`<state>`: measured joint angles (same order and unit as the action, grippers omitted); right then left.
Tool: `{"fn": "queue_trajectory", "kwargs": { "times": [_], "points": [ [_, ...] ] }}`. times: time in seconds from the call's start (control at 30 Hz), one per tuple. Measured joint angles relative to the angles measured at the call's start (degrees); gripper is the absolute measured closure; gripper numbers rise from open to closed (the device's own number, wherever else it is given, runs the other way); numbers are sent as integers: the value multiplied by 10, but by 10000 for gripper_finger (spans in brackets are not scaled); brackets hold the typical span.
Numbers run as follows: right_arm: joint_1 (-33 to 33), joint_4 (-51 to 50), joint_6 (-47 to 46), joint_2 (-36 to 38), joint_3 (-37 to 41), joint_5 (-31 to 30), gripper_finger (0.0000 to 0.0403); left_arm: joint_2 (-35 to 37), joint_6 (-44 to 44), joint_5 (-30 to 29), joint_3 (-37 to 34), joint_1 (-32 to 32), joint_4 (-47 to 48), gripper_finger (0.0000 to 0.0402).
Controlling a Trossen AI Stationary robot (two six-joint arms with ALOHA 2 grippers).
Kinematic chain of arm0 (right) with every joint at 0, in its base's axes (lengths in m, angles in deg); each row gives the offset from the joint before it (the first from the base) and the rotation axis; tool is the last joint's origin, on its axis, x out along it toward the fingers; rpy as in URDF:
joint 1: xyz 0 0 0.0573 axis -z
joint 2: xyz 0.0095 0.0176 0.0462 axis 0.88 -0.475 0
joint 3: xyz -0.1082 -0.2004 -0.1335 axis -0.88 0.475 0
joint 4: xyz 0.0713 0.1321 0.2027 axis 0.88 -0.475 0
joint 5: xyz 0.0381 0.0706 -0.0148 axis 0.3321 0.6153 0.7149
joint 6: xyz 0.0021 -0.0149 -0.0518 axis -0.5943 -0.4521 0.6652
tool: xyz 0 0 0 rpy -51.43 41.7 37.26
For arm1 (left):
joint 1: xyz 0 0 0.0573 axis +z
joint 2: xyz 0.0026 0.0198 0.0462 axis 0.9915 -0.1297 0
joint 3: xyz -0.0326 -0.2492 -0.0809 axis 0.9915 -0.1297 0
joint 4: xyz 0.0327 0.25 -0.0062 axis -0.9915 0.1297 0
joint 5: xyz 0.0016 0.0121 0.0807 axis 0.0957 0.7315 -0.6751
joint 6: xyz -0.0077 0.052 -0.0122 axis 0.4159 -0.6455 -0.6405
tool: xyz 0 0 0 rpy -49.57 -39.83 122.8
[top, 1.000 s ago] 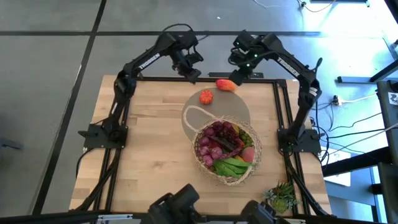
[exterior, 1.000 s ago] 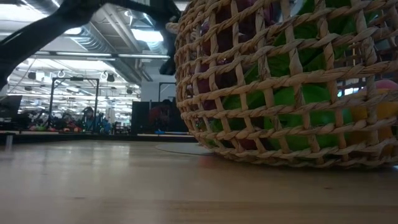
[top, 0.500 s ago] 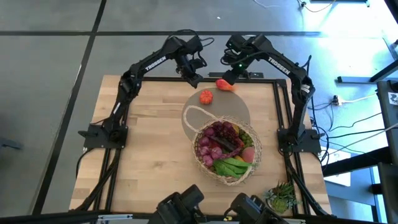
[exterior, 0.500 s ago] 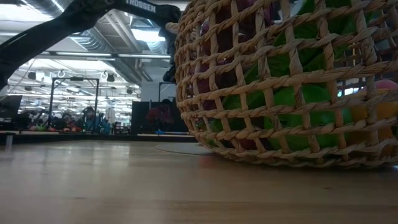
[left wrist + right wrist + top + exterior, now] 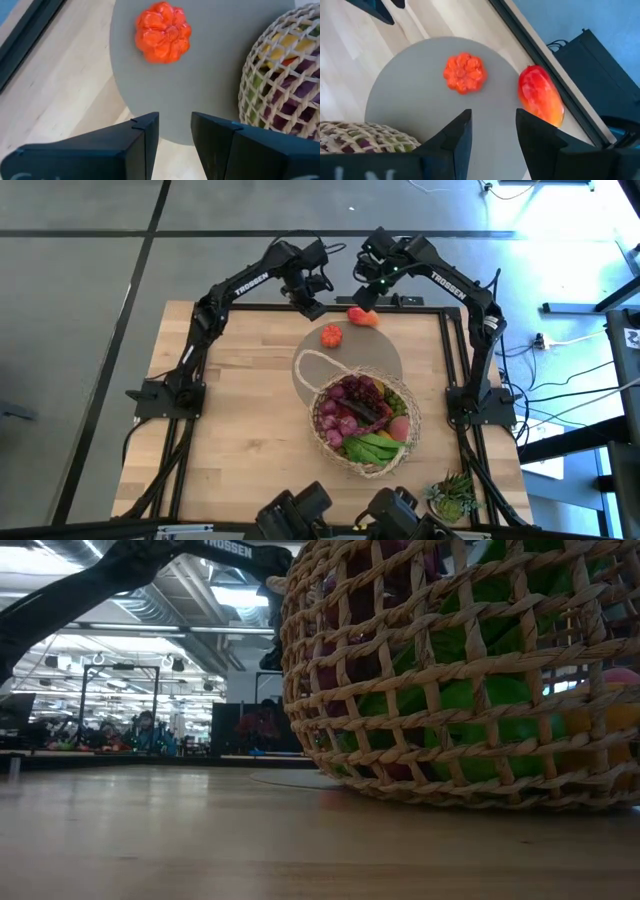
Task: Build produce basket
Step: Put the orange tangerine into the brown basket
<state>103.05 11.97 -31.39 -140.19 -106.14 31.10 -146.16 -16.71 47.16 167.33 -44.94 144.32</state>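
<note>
The round wicker basket (image 5: pixel 365 425) stands on the near part of a grey round mat (image 5: pixel 350 365), filled with purple, green, red and yellow produce; its loop handle lies toward the far left. A ribbed orange tomato (image 5: pixel 164 31) rests on the mat's far part. A red-orange elongated piece (image 5: pixel 540 95) lies on the wood at the mat's far edge. My left gripper (image 5: pixel 175 130) hovers open above the mat's far-left rim. My right gripper (image 5: pixel 492 125) hovers open above the mat, between the tomato and the red-orange piece. Neither holds anything.
A spiky green potted plant (image 5: pixel 455 495) sits at the table's near right corner. A black frame rail (image 5: pixel 540 50) runs along the far edge, just behind the red-orange piece. Bare wood (image 5: pixel 240 410) lies left of the basket. In the low view the basket (image 5: pixel 450 670) fills the right side.
My right gripper has moved toward the table's left, from right of the red-orange piece to just above it, and has tipped a little. My left gripper has sunk slightly over the mat's far-left rim. Neither has opened or shut, and the produce and basket have stayed put.
</note>
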Motion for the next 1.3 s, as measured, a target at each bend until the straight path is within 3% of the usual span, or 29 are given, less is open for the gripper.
{"fn": "queue_trajectory", "kwargs": {
  "times": [0.27,0.5,0.67,0.87,1.07,1.3],
  "points": [
    [0,22,0,0,0,0,256,0,87,-4,0,-1,0,299],
    [0,22,1,0,0,0,256,0,91,24,0,6,17,286],
    [0,22,0,0,0,0,256,0,86,40,0,17,30,232],
    [0,22,0,0,0,0,256,0,86,27,0,22,28,138],
    [0,22,1,0,0,0,256,0,89,-44,0,13,14,56],
    [0,22,1,0,0,0,256,0,110,-171,0,-31,2,35]
  ]
}}
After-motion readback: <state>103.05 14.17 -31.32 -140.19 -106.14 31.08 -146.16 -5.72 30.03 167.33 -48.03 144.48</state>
